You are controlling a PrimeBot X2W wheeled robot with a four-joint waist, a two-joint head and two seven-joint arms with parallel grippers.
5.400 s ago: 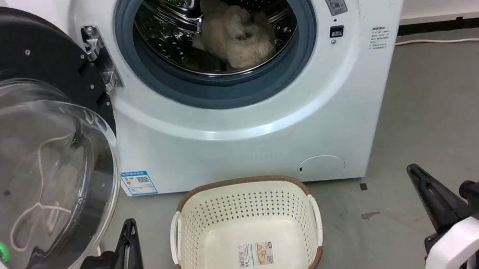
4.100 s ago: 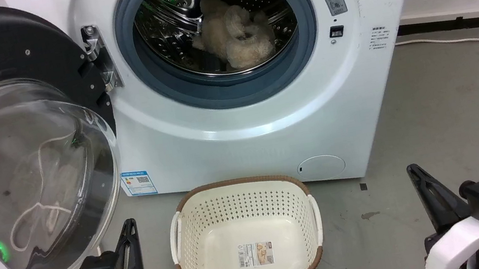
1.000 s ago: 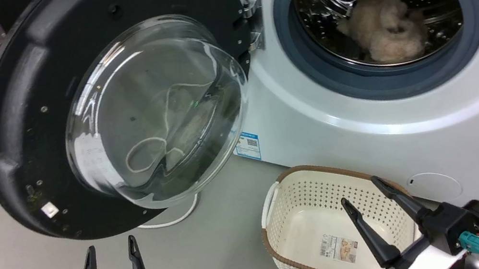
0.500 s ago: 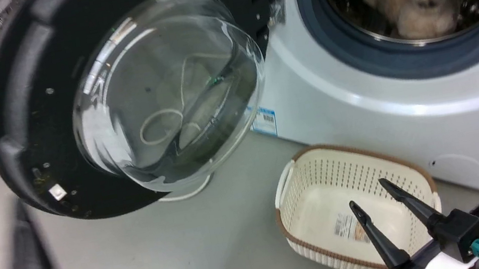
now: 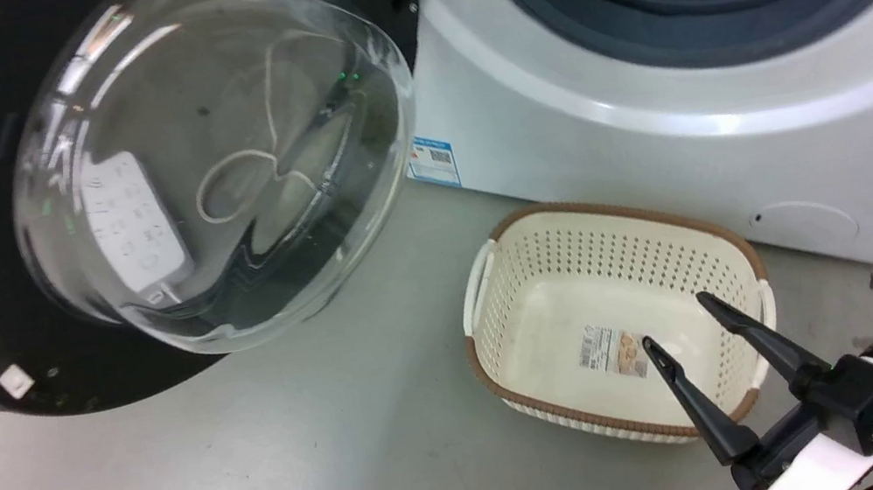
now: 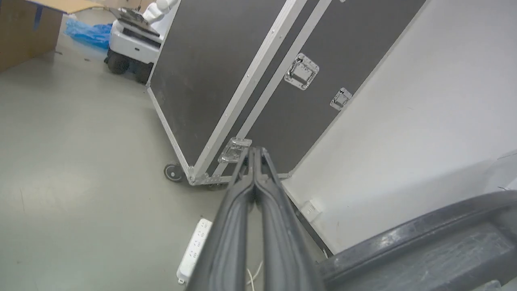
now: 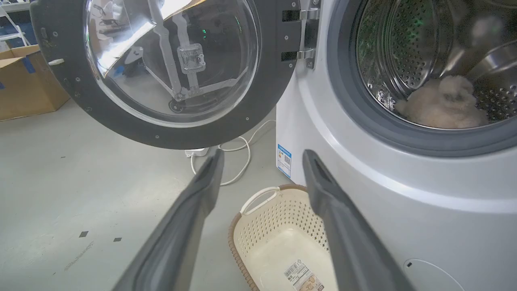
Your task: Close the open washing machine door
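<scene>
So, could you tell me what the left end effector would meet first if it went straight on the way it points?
Probably the black flight case, near its bottom corner. The shut left end effector aims right there, though depth is hard to judge.

Washing machine door (image 5: 209, 159) — glossy glass, matt black rim, perhaps plastic
</scene>
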